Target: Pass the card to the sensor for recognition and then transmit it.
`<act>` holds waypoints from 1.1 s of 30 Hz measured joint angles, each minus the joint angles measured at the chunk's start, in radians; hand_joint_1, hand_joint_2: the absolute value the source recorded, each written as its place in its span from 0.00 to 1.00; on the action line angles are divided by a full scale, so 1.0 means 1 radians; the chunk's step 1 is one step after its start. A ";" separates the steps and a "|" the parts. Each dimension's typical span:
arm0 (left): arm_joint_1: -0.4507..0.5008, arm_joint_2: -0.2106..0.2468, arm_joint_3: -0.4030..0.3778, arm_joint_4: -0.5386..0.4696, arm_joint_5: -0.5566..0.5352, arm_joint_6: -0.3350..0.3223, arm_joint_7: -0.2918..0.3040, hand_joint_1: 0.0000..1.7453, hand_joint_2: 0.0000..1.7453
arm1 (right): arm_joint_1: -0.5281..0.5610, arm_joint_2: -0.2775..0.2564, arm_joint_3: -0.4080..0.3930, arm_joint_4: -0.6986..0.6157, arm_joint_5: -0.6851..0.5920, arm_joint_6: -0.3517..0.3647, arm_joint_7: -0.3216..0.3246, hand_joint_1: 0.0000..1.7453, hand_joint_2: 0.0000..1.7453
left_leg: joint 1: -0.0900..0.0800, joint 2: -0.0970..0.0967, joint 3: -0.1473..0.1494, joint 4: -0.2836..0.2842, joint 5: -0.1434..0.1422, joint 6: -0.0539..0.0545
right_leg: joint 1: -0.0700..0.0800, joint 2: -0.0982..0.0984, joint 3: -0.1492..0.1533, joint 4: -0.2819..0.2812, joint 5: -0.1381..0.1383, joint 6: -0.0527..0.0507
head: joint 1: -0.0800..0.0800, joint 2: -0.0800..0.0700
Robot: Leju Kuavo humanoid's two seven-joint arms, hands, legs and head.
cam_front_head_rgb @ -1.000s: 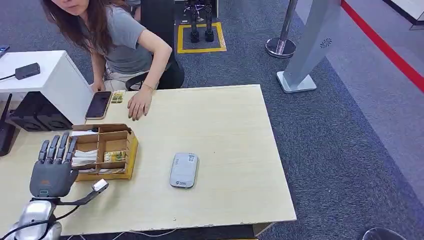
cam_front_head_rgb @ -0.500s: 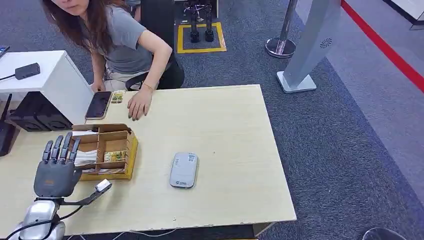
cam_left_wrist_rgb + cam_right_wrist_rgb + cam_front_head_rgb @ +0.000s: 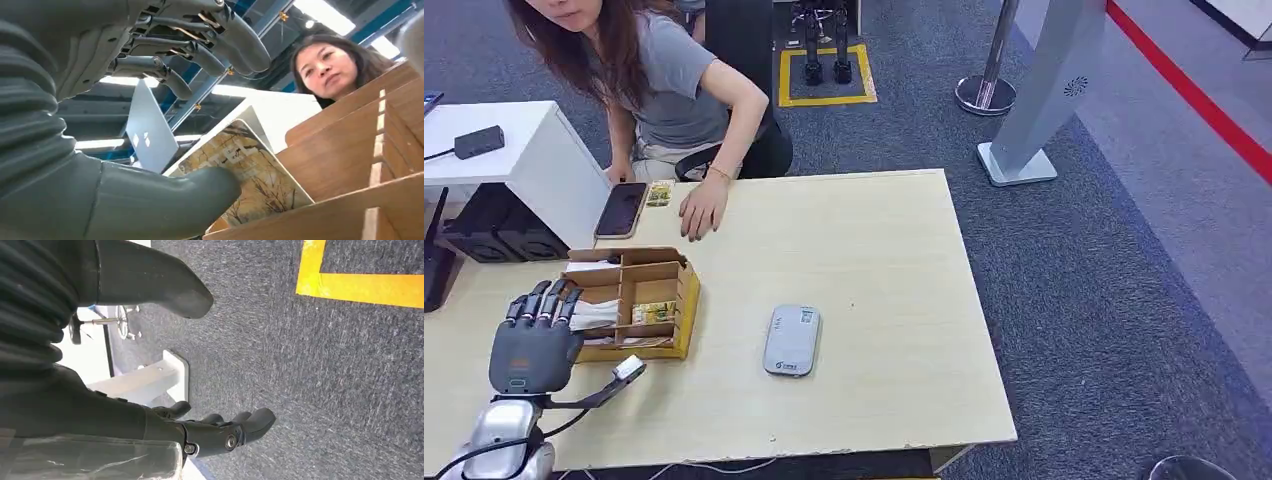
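Since a second ago my left hand (image 3: pixel 532 345) has tipped its fingers (image 3: pixel 542 303) forward over the near end of the box (image 3: pixel 660 280), so I reckon I'm going in for the grab, not there yet. In the left wrist view the thumb (image 3: pixel 165 200) is pressed flat against a card (image 3: pixel 250 172) standing in a slot, while the other fingers hang curled above it with a gap, so nothing is pinched. I'd call that hand released but touching. The card has a yellowish painted-branches sort of pattern. Another card (image 3: pixel 653 312) lies in a compartment further along.

My right hand (image 3: pixel 220 432) hangs down by the floor, fingers loosely curled and clear of the thumb, holding nothing.

The sensor (image 3: pixel 791 340) sits on the table (image 3: pixel 874 260), well apart from the box, with a small label on it that's too tiny to read. No readable writing anywhere, really. A person's hand (image 3: pixel 701 210) rests at the far edge beside a phone (image 3: pixel 621 209).
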 joint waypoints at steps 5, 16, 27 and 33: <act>0.000 0.000 -0.005 0.000 0.000 0.000 0.000 0.22 1.00 | 0.000 0.000 0.000 0.000 0.000 0.000 0.000 0.00 1.00 | 0.000 0.000 0.000 0.000 0.000 0.000 | 0.000 0.000 0.000 0.000 0.000 0.000 | 0.000 0.000; -0.005 0.002 -0.021 0.000 0.000 -0.001 0.018 0.56 1.00 | 0.000 0.000 0.000 0.000 0.000 -0.002 -0.008 0.00 1.00 | 0.000 0.000 0.000 0.000 0.000 0.000 | 0.000 0.000 0.000 0.000 0.000 0.000 | 0.000 0.000; -0.009 0.002 -0.021 0.000 0.000 -0.004 0.011 0.59 1.00 | 0.000 -0.001 0.000 0.000 0.000 -0.002 -0.009 0.00 1.00 | 0.000 0.000 0.000 0.000 0.000 0.000 | 0.000 0.000 0.000 0.000 0.000 0.000 | 0.000 0.000; -0.010 0.002 -0.021 0.000 0.000 -0.005 0.009 0.58 1.00 | 0.000 -0.002 0.000 0.000 0.000 -0.004 -0.009 0.00 1.00 | 0.000 0.000 0.000 0.000 0.000 0.000 | 0.000 0.000 0.000 0.000 0.000 0.000 | 0.000 0.000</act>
